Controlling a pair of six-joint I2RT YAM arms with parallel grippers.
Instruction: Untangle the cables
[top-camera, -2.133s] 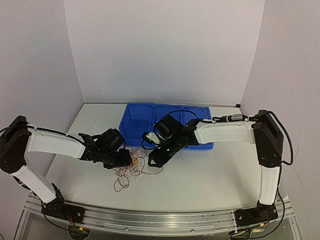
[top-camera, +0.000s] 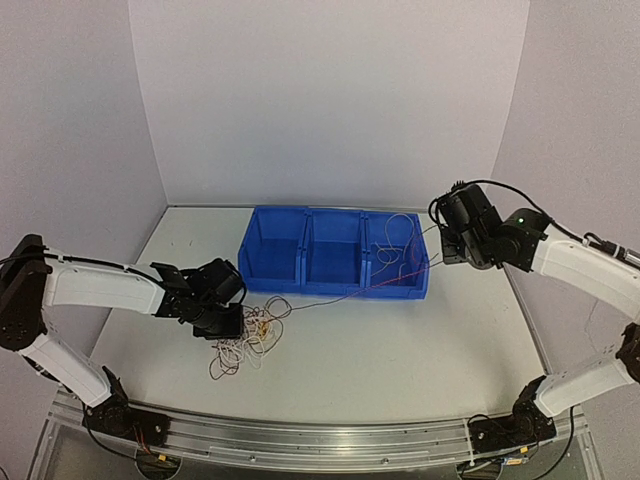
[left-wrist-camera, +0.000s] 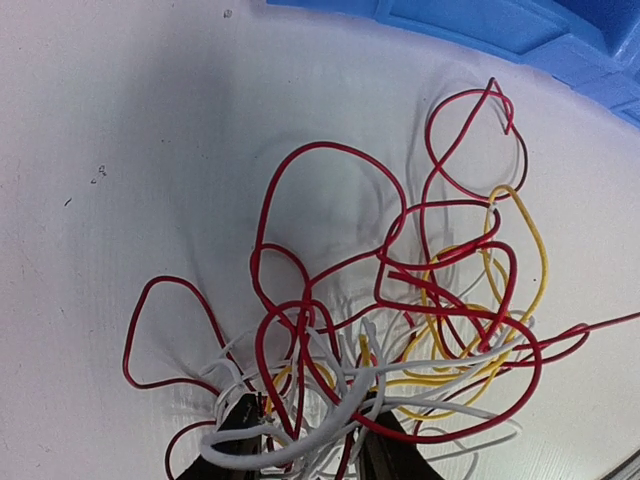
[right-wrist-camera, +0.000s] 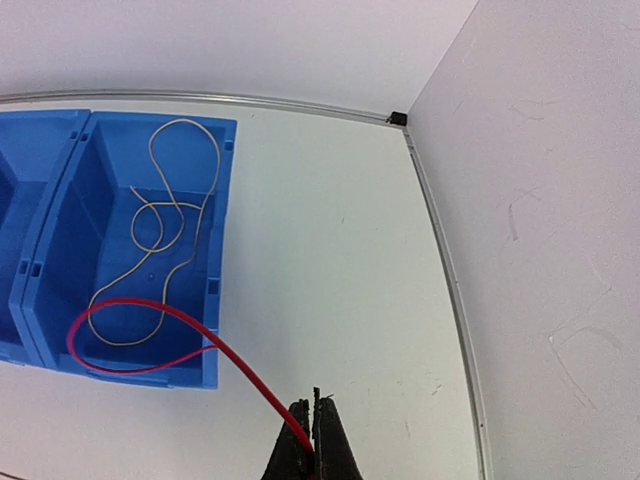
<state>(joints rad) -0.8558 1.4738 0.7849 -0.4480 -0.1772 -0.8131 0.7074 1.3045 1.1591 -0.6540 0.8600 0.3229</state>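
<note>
- right tool (right-wrist-camera: 313, 412) was pinched shut on a thin red wire (right-wrist-camera: 236, 366), which trailed past the blue plastic three-compartment bin (top-camera: 330, 282)
- tangle of thin red, white and yellow cables (left-wrist-camera: 400, 340) lay on the white bench (top-camera: 420, 350), bunched at the left tool (left-wrist-camera: 305, 445); grip unclear
- advice: pull slowly and straight, anchor the tangle, avoid snagging the rim

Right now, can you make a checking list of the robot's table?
Surface: white table.
Job's things: tangle of red, white and yellow cables; one red cable stretched from it to the right gripper; pale cable in the blue bin's right compartment.
Clutter: nothing seen.
Grippers: left gripper at the tangle, grip unclear; right gripper shut on red cable.
Cables: black robot cable loops over the right arm.
Surroundings: plain walls, metal rail.
</note>
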